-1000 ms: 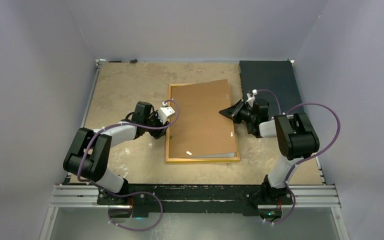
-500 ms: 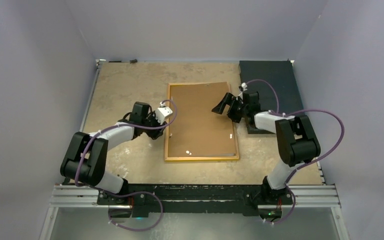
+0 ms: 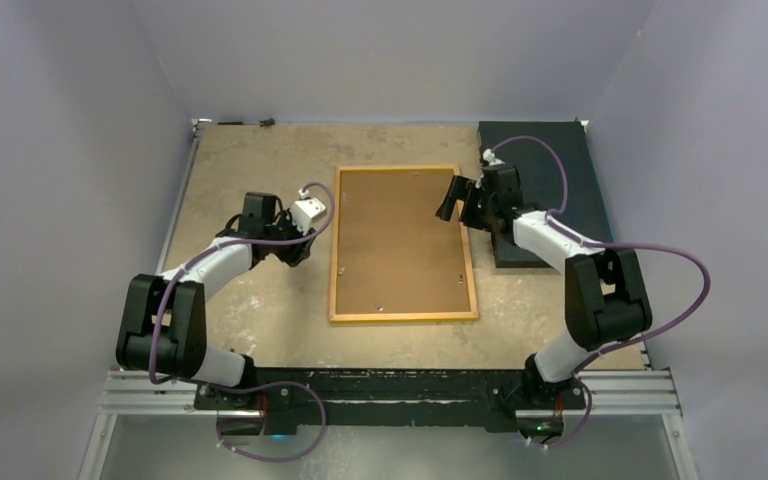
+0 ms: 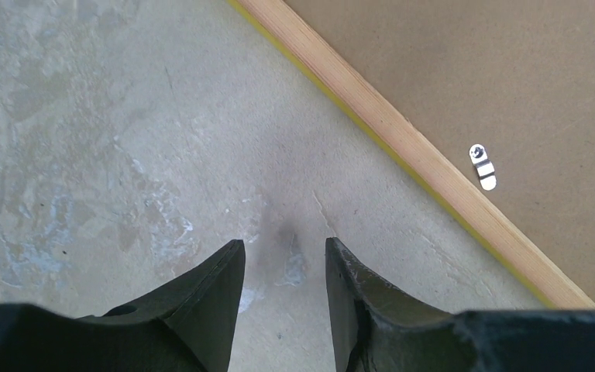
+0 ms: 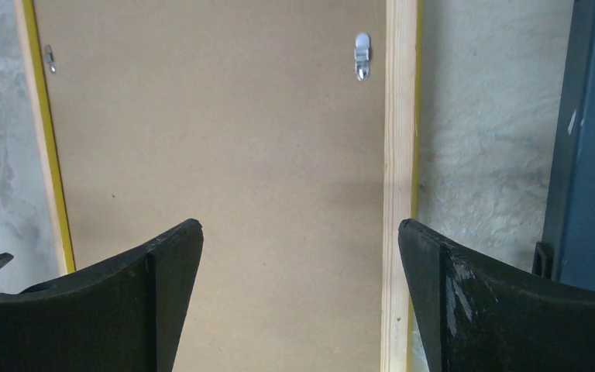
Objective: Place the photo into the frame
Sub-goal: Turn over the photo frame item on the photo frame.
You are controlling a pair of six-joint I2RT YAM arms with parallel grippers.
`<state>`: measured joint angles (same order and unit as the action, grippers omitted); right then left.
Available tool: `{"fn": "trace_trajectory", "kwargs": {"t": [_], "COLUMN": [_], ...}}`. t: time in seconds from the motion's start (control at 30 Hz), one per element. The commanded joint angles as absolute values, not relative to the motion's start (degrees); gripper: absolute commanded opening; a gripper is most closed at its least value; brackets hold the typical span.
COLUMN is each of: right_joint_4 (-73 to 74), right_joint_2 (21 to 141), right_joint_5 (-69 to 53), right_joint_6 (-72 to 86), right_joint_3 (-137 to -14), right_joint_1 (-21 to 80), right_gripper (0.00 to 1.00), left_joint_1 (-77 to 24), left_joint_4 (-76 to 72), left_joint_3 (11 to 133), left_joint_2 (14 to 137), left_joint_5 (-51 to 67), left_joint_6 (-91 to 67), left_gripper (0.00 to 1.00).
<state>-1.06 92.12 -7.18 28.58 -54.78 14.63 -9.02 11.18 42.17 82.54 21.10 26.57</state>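
Yellow-edged rectangular wooden picture frame (image 3: 334, 250) face down mid-worktop (image 3: 250, 160), flat brown backing board (image 3: 400, 240) inside it, dark rectangular box (image 3: 550, 160) at far right corner, left jaws over bare worktop beside frame's left edge, right jaws above its far right edge

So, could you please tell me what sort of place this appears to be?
Most likely a robot test booth in a lab: plain walls box in a scuffed table, and a left arm and right arm are bolted to a metal rail at its near edge.

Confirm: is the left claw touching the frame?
Apart. Left wrist view shows bare table between the left claw and the frame.
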Motion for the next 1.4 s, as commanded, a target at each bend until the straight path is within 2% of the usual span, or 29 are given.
{"fn": "trace_trajectory", "kwargs": {"t": [0.0,0.2,0.37,0.5,0.67,0.8,0.97,1.13,1.37], "right_joint_4": [1.41,-3.33,-12.66,-19.47,-22.58,-21.95,-26.06,-29.81,-32.18], "right_joint_2": [91.93,93.35,99.44,107.43,117.60,122.24,115.08,107.16,105.73], "right_joint_5": [-3.92,-3.07,-7.78,-12.42,-15.92,-18.85,-22.49,-22.74,-19.13], "right_joint_6": [25.79,26.65,33.44,39.05,43.66,43.82,46.00,47.69,48.61], "right_joint_3": [-58.86,-60.66,-65.52,-71.21,-79.73,-84.72,-73.50,-59.10,-54.16], "right_joint_1": [15.11,20.41,25.40,27.58,29.28,30.41,33.00,37.66,44.20], "right_gripper": [0.99,0.96,0.81,0.78,0.78,0.71,0.65,0.62,0.51], "left_joint_1": [-8.82,-8.83,-8.84,-8.75,-8.48,-8.33,-8.18,-7.92,-7.93], "left_joint_4": [10.21,7.32,5.97,6.20,5.55,6.78,10.53,13.31,13.33], "left_joint_3": [45.84,47.66,53.12,58.10,63.12,65.26,62.90,60.56,59.53], "left_joint_2": [83.35,86.32,94.02,98.94,102.99,104.58,103.44,103.04,103.96], "left_joint_5": [22.94,22.90,22.80,25.37,28.34,31.91,34.23,34.67,36.65], "left_joint_6": [26.05,23.63,19.75,15.35,10.15,8.48,11.27,13.82,12.79], "left_gripper": [0.41,0.40,0.37,0.37,0.42,0.44,0.45,0.40,0.31]}}
